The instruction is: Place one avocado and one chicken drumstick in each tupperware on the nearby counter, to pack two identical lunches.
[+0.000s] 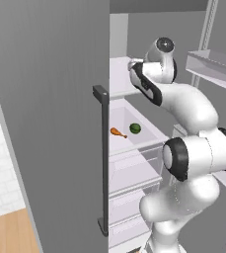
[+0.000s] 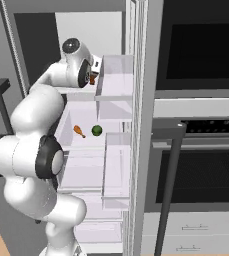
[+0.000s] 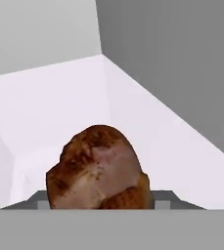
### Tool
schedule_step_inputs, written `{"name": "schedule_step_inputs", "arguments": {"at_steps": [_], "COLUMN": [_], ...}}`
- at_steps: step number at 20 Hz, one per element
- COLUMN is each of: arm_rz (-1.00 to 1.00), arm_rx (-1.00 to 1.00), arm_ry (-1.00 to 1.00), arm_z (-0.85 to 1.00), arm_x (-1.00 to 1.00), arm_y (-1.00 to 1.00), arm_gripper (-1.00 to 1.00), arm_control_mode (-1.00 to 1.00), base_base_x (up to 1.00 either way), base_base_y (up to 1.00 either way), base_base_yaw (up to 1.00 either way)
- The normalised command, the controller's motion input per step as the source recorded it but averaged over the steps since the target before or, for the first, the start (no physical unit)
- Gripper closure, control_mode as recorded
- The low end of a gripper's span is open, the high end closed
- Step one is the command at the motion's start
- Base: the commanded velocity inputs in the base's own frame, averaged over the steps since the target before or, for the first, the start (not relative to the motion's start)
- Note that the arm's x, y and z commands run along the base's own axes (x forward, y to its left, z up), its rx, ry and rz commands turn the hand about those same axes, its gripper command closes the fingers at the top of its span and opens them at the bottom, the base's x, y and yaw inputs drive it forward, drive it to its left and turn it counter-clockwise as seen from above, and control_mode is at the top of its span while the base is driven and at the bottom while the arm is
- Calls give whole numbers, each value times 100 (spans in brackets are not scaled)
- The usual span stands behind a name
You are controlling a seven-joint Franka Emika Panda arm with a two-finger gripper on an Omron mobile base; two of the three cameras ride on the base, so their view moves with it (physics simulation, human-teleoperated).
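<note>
While you've got the arm reaching up into the open fridge, the gripper (image 2: 92, 76) sits at the upper shelf (image 1: 119, 79) with a chicken drumstick (image 3: 98, 168) between its jaws; the hand view puts that browned thick end right up close, dead centre at the bottom, with dark bits of the fingertips (image 3: 163, 197) poking out on either side of it; looks like it's clamped on the meat, jaws spread fairly wide around it. From the right base view you just get a small orange-brown sliver at the hand; the left base view hides that spot behind the wrist, so you can't read the grip there.

Count-wise you can see two drumsticks and one avocado; the second drumstick (image 1: 117, 132) lies on the white shelf below (image 2: 71, 140), well under the gripper, with the avocado (image 1: 135, 128) just beside it, not touching; both base views show that pair, the hand view doesn't.

Further out, you've got the grey fridge door (image 1: 50, 123) with its dark handle (image 1: 103, 158) swung open on the left, door bins (image 2: 117, 85) on the right, and a black oven (image 2: 201, 165) beyond.
</note>
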Motion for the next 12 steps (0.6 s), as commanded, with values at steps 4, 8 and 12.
{"name": "schedule_step_inputs", "arguments": {"at_steps": [4,8,12], "arm_rz": [-1,6,16], "arm_rx": [-1,-12,-7], "arm_ry": [40,21,2], "arm_z": [16,-97,-100], "arm_x": [-100,-100,-100], "arm_y": [1,24,22], "arm_gripper": [100,100,100], "arm_control_mode": [-100,-100,-100], "base_base_x": [0,0,0], "base_base_y": [0,0,0], "base_base_yaw": [0,0,0]}}
